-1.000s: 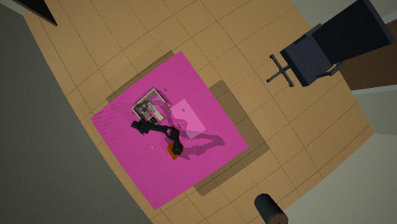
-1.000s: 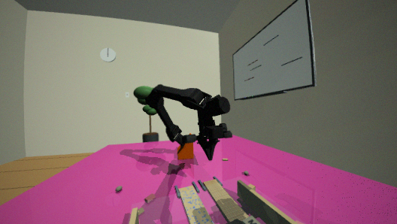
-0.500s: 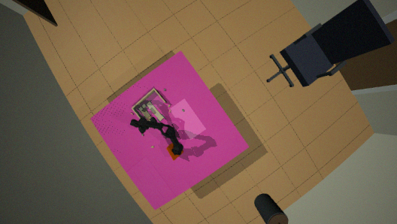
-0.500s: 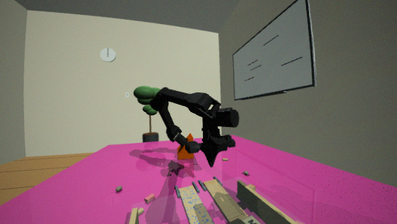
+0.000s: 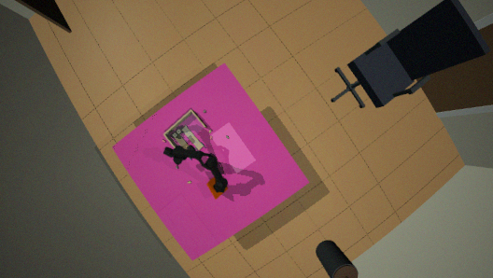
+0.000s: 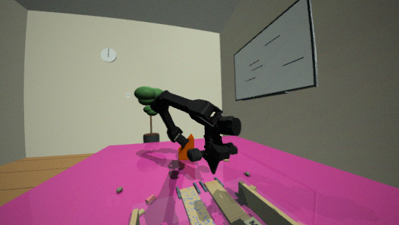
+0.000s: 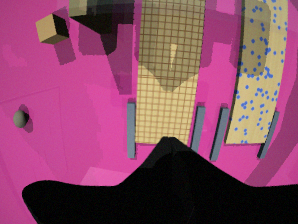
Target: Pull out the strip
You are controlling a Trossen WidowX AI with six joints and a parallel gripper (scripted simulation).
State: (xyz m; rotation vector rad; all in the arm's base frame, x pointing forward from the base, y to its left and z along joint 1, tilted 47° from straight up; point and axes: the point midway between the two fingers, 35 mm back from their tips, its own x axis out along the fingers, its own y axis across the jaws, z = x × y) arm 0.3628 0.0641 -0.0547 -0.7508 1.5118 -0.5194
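Observation:
A strip with a brown grid [image 6: 227,200] [image 7: 167,117] and a strip with blue dots [image 6: 192,204] [image 7: 245,120] lie side by side, their near ends between short blue-grey rails. A cube with a dark letter on a pale label [image 6: 252,222] shows at the bottom edge of the exterior view, over the far part of the grid strip; much of it is cut off. It is out of the wrist view, and too small to read in the top view. My gripper [image 6: 214,171] [image 7: 168,143] is shut and empty, pointing down above the near end of the grid strip.
A low three-sided wall [image 5: 178,122] [image 6: 268,205] stands around the far parts of the strips. A small wooden block [image 7: 45,30] and a grey pebble [image 6: 247,174] [image 7: 20,119] lie beside it. A pinkish block [image 6: 150,199] and another pebble [image 6: 119,189] lie on the other side.

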